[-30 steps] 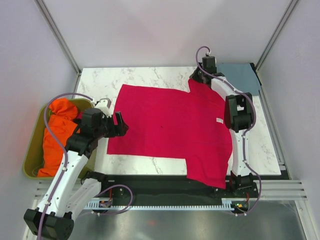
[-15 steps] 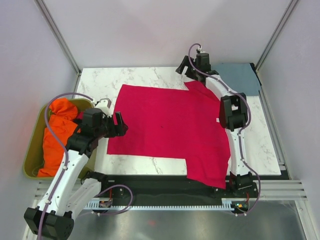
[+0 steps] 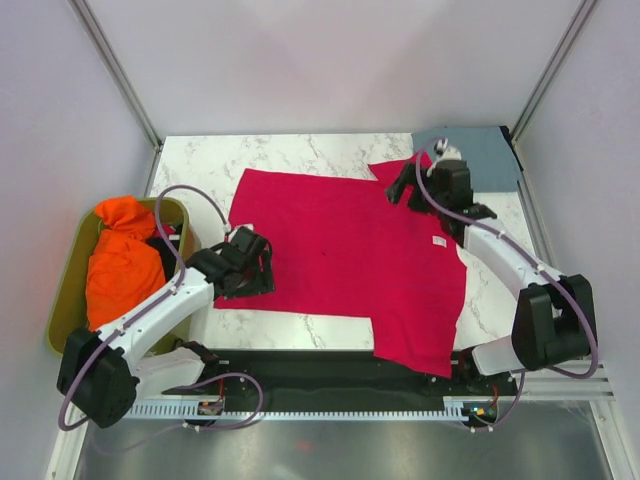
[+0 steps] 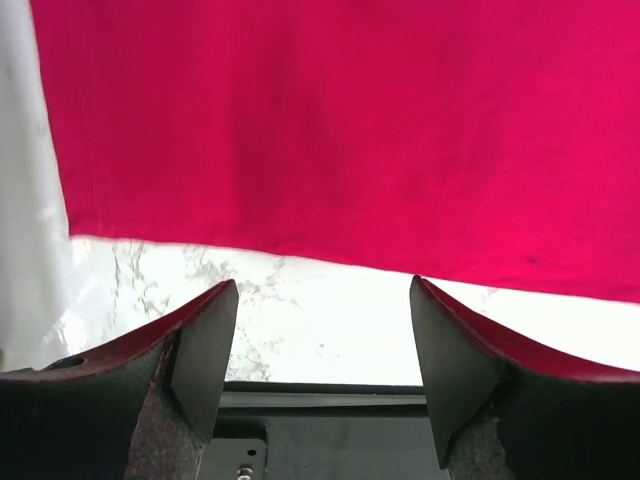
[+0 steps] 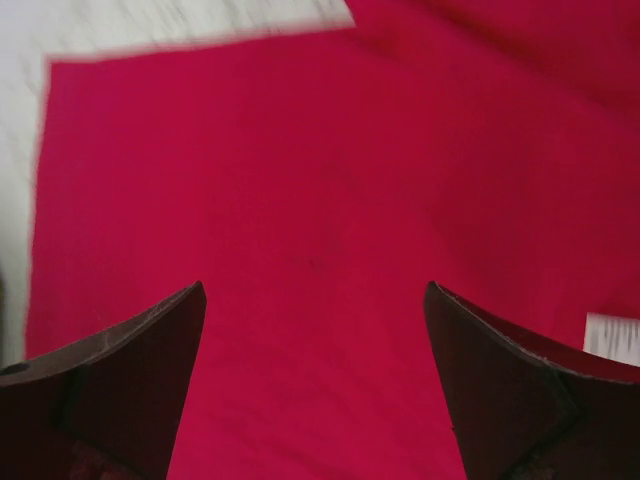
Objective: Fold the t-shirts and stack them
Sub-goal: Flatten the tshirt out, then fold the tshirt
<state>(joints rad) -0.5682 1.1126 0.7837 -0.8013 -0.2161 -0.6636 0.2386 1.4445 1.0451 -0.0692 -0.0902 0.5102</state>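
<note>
Red tee [image 3: 340, 250]: spread flat, mid-table on the marble table [image 3: 200, 160].
Long axis: left to right, with the hem to the left and the collar end with its white tag [image 3: 438, 241] to the right.
Sleeves: one at the far side, one draped over the near table edge.
Blue-grey tee [image 3: 485, 155]: far right corner, just beside the far sleeve.
Left gripper [image 4: 322, 340]: jaws wide, holding nothing, at the tee's near edge by the hem corner.
Right gripper [image 5: 315, 370]: jaws wide, holding nothing, over the far shoulder.
Room: bare marble shows along the hem, far edge and right side.
Bin [image 3: 60, 300]: holds orange cloth [image 3: 120, 265], left of the table.
</note>
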